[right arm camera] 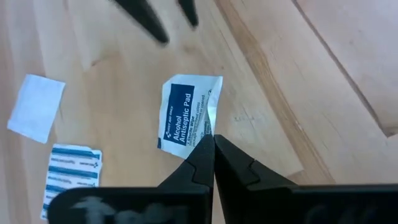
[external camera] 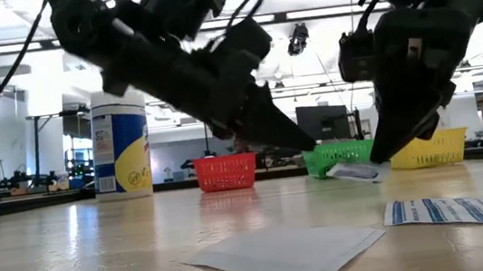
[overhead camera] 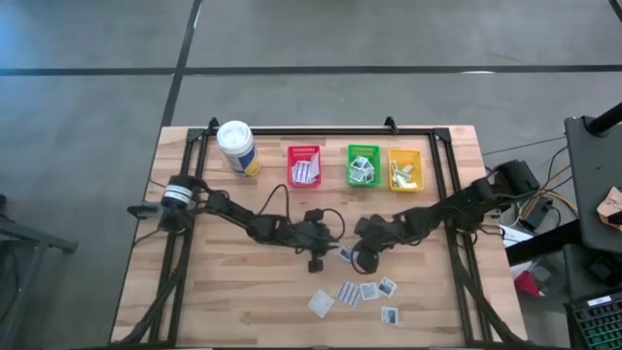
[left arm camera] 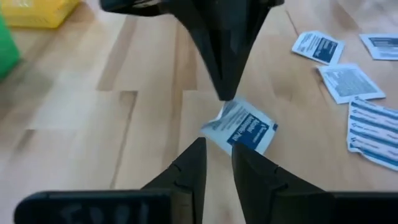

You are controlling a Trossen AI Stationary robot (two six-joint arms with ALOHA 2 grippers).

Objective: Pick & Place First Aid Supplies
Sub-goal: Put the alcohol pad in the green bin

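From my seat I read the table left to right: the white canister (overhead camera: 236,146) stands at the far left of the back row, then the red bin (overhead camera: 304,166), the green bin (overhead camera: 362,165) and the yellow bin (overhead camera: 405,168), each with packets already inside. My left gripper (overhead camera: 317,261) sits low over mid-table, its fingers (left arm camera: 189,171) parted by only a narrow gap and gripping nothing, tips pointing at the packet just ahead. Just to its right, my right gripper (right arm camera: 213,144) is pinched closed on one edge of an alcohol pad packet (right arm camera: 186,116), white with a dark-blue print; in the low view that packet (external camera: 353,172) hangs tilted, just off the wood, in front of the green bin. Nearer the front edge of the table the remaining packets (overhead camera: 362,292) lie flat in a loose cluster, with a plain white one (overhead camera: 320,302) at the cluster's left end and a printed one nearest the front.
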